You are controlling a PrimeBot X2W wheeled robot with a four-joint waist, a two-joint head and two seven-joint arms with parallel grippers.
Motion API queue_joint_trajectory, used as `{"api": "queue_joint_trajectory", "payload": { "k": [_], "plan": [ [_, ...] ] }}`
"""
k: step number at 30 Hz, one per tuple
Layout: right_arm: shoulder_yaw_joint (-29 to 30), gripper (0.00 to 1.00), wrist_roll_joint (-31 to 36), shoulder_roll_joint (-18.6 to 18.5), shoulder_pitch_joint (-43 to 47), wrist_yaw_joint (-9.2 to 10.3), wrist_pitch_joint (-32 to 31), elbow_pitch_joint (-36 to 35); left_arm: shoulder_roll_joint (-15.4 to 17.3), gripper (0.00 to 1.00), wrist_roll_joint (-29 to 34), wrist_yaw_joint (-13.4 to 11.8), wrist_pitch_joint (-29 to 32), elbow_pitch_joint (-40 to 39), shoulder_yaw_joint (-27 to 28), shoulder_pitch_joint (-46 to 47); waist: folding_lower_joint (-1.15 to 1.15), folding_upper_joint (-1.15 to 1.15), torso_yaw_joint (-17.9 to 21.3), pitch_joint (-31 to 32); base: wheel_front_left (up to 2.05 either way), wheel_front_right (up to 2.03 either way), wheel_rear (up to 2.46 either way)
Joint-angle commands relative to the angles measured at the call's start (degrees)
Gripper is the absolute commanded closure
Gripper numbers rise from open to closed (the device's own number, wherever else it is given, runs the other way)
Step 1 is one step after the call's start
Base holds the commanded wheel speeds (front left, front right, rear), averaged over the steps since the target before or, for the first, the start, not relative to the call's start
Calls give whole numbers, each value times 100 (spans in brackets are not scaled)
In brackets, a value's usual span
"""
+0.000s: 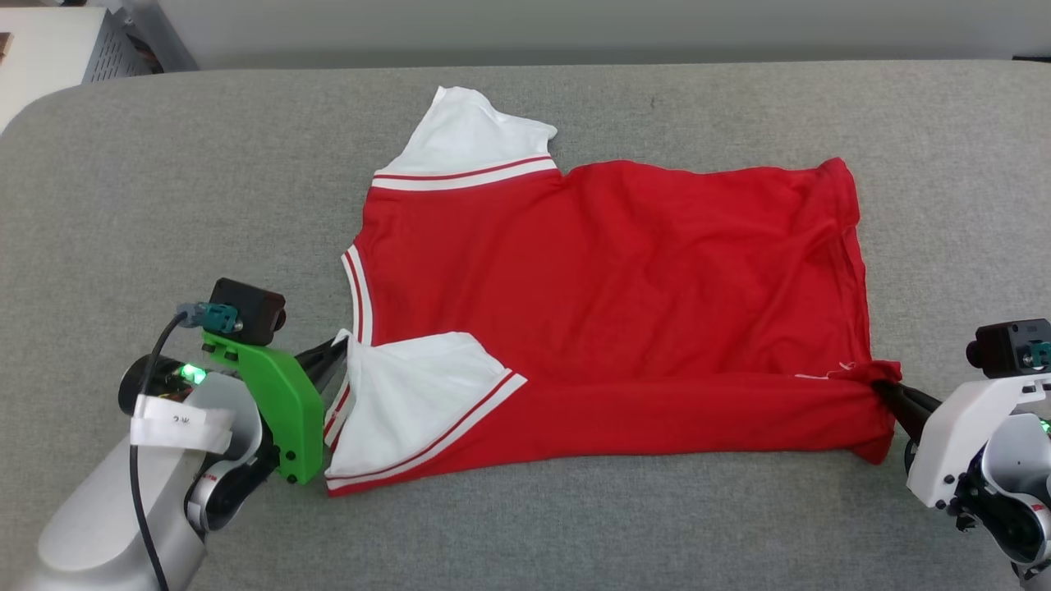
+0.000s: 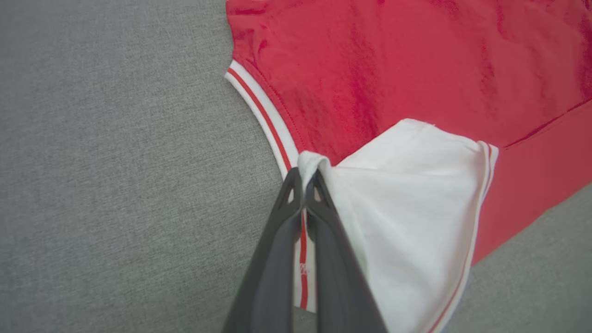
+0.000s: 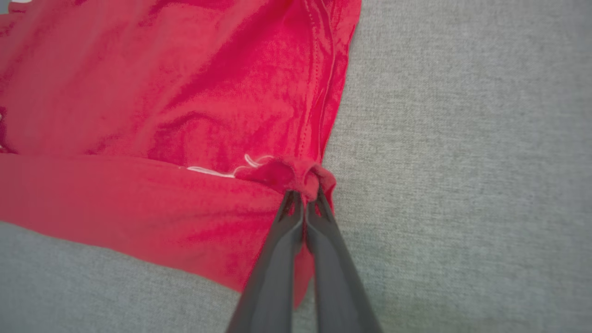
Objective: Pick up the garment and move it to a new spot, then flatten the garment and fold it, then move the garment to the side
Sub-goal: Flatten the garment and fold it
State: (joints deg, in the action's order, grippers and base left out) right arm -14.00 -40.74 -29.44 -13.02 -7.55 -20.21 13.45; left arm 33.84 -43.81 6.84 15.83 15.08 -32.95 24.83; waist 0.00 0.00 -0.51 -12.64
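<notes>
The garment (image 1: pixel 608 279) lies spread on the grey surface, plain red face up, collar toward the left, hem toward the right. Its near long edge is folded up over the body, with one white sleeve (image 1: pixel 410 410) lying on top. The other white sleeve (image 1: pixel 472 135) points to the far side. My left gripper (image 1: pixel 341 353) is shut on the garment's white sleeve edge (image 2: pixel 312 162) next to the striped collar (image 2: pixel 263 111). My right gripper (image 1: pixel 887 387) is shut on the bunched red hem corner (image 3: pixel 296 175). The print is hidden.
The grey fabric-covered surface (image 1: pixel 164 205) reaches its rounded far-left corner. A pale cabinet (image 1: pixel 57 57) stands beyond it at the back left. Bare grey fabric (image 3: pixel 462 138) lies to the right of the hem and in front of the garment.
</notes>
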Motion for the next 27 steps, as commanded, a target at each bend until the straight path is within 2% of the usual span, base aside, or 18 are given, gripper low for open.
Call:
{"api": "queue_joint_trajectory", "payload": {
  "k": [1,8,9,10,11,20,24,27],
  "plan": [
    [-13,100,59,35,-112,6,-14,58,-63,100,62,33,-64,120,-52,181,0,0,3,-96,0,0,0],
    [-90,100,163,116,-315,6,-11,332,-226,100,149,59,-321,807,-417,595,0,0,-29,-203,0,0,0],
    [-98,100,170,122,-336,6,0,361,-257,97,137,61,-346,893,-466,627,0,0,-33,-203,0,0,0],
    [-101,36,183,130,-358,6,16,398,-287,11,131,61,-385,989,-531,666,0,0,-39,-196,0,0,0],
    [-97,0,199,139,-378,6,33,427,-304,0,142,62,-421,1082,-568,696,0,0,-44,-184,0,0,0],
    [-110,0,325,102,-320,6,219,395,-618,0,17,-40,-1356,1736,-349,693,0,0,-106,249,0,0,0],
    [-31,0,452,44,-139,6,195,175,-721,0,-277,-180,-1643,1624,-87,437,0,0,-133,495,0,0,0],
    [102,0,542,65,62,6,-15,-43,-762,0,-608,-315,-1617,1350,101,95,0,0,-126,619,0,0,0]
  ]
}}
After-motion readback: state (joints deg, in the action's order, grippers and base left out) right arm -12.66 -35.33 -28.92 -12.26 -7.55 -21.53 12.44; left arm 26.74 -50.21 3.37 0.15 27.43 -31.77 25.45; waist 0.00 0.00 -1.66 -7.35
